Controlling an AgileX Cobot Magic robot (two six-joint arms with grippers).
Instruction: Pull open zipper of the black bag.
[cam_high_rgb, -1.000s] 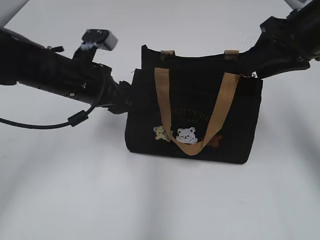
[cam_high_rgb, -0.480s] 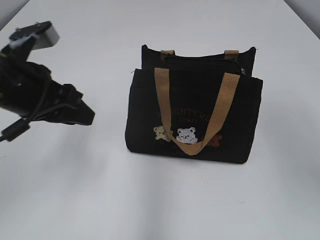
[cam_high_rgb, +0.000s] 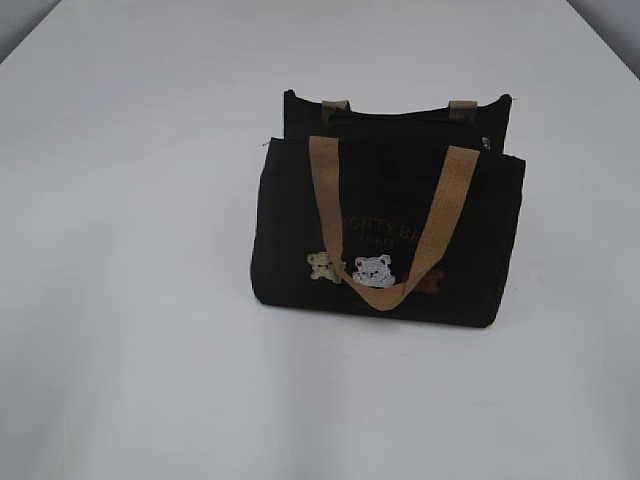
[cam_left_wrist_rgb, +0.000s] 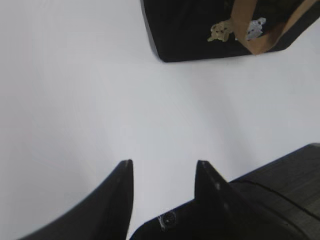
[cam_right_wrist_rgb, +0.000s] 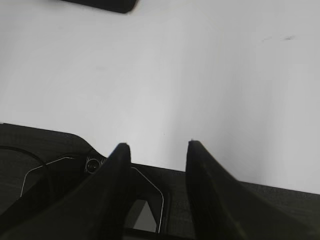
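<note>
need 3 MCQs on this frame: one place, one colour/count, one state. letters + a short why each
1. Where does the black bag stand on the white table?
A. Upright, slightly right of the middle of the exterior view
B. Flat on its side at the left edge
C. Hanging off the near edge

2. What colour are the webbing handles?
A. Red
B. Tan
C. White

3. How do the left gripper and right gripper stand?
A. Both clamped on the bag
B. One holds the zipper ring
C. Both open and empty, over bare table

Key:
1. A, the bag sits upright on its base there.
2. B, both the front loop and the rear handle ends are tan.
3. C, each wrist view shows parted fingers with only white table between their tips, and neither arm appears in the exterior view.
</note>
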